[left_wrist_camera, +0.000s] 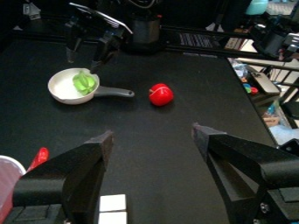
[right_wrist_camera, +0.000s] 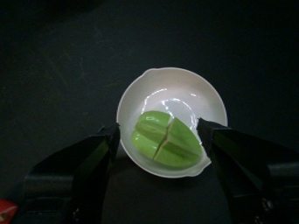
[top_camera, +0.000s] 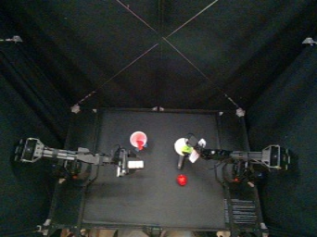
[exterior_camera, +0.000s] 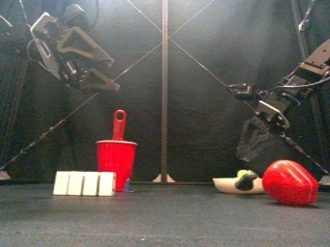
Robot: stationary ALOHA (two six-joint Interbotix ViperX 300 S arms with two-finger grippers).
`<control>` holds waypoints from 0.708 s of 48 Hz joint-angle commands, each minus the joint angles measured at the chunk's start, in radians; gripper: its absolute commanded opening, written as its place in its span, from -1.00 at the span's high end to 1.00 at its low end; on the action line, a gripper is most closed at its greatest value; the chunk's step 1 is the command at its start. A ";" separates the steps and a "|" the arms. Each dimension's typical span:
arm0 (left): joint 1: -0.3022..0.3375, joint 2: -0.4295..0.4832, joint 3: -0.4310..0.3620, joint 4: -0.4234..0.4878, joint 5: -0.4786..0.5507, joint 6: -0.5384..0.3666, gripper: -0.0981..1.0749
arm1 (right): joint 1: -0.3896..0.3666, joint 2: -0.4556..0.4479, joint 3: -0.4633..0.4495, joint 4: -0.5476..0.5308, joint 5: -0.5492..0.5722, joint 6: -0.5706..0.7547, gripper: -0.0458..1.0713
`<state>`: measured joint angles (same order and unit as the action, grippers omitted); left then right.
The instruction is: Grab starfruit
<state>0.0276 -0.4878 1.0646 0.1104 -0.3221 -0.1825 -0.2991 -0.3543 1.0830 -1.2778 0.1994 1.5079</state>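
The starfruit is a yellow-green ridged lump lying in a small white frying pan right of the table's middle. My right gripper hangs just above it, open, with one jaw on either side of the pan and nothing held. The top view shows the starfruit with the right gripper at its right side. In the front view the starfruit peeks over the pan's rim, below the right gripper. My left gripper is open and empty, raised left of centre, facing the starfruit.
A small red item lies near the pan, toward the table's front. A red cup with a red utensil in it stands left of centre, with white blocks beside it. Black curtains surround the table.
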 commanded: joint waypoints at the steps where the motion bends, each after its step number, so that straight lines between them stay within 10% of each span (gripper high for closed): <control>1: 0.005 0.000 -0.012 0.000 -0.008 0.000 -0.94 | -0.002 -0.018 0.003 0.015 0.005 0.000 -0.87; 34: 0.005 0.003 -0.012 0.000 -0.008 0.002 -0.94 | -0.009 0.115 -0.031 0.018 0.008 0.000 -0.87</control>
<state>0.0291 -0.4863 1.0661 0.1104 -0.3221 -0.1825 -0.3068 -0.2424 1.0815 -1.2579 0.2071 1.5079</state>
